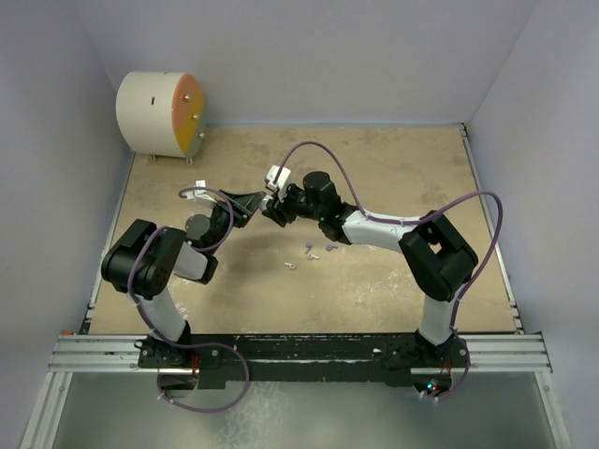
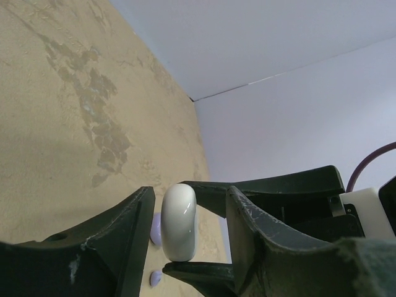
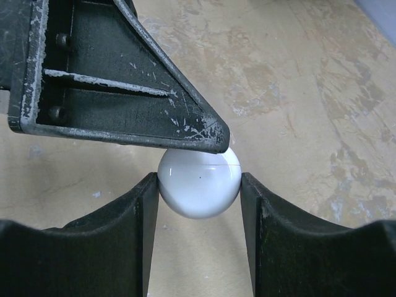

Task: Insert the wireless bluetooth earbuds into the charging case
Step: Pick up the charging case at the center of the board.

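Observation:
The charging case (image 3: 199, 189) is a white round puck held above the table, and my right gripper (image 3: 199, 182) is shut on its two sides. In the left wrist view the charging case (image 2: 179, 223) shows edge-on between the fingers of my left gripper (image 2: 190, 210). That gripper is open, with a narrow gap on one side of the case and a wider one on the other. One left finger (image 3: 124, 93) crosses just over the case in the right wrist view. The earbuds (image 1: 309, 250) lie loose on the table below and to the right of the meeting grippers (image 1: 266, 203). Two lilac earbuds (image 2: 156, 230) show under the case.
A big white drum with an orange face (image 1: 159, 114) stands at the back left corner. Walls close the table (image 1: 393, 168) on three sides. Purple cables loop over both arms.

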Robot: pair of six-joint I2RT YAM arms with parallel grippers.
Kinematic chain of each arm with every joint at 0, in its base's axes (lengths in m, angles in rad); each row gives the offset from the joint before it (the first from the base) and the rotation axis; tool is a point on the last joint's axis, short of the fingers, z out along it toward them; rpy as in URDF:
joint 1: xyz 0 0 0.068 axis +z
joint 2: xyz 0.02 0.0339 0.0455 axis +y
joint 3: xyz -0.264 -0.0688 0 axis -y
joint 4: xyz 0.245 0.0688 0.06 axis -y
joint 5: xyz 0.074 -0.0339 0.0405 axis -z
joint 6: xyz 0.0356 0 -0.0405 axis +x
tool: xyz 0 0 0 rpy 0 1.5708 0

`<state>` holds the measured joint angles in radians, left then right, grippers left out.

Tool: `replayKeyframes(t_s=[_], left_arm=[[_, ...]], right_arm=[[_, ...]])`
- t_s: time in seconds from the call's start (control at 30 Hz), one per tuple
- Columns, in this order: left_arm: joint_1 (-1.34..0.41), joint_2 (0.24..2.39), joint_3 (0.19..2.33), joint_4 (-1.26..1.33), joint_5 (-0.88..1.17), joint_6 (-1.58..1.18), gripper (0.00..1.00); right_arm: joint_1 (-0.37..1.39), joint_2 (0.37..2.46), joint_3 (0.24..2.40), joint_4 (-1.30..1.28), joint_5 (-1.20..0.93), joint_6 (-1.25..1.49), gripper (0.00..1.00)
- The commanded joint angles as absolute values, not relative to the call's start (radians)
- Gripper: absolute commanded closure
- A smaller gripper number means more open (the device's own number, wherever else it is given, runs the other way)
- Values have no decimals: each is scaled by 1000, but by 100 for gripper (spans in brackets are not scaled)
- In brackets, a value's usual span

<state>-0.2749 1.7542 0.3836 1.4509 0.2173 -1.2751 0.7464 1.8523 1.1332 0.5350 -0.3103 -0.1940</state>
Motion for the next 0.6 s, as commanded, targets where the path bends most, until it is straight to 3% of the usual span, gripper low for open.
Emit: replayKeyframes(t_s=[0.0, 0.57], left_arm=[[-285, 1762, 412, 1574, 232, -1294, 52], [-295, 1774, 422, 1583, 235, -1296, 66]], right_arm=[[752, 1810, 1178, 563, -343, -193, 100], [752, 1805, 1181, 564, -345, -196, 100]])
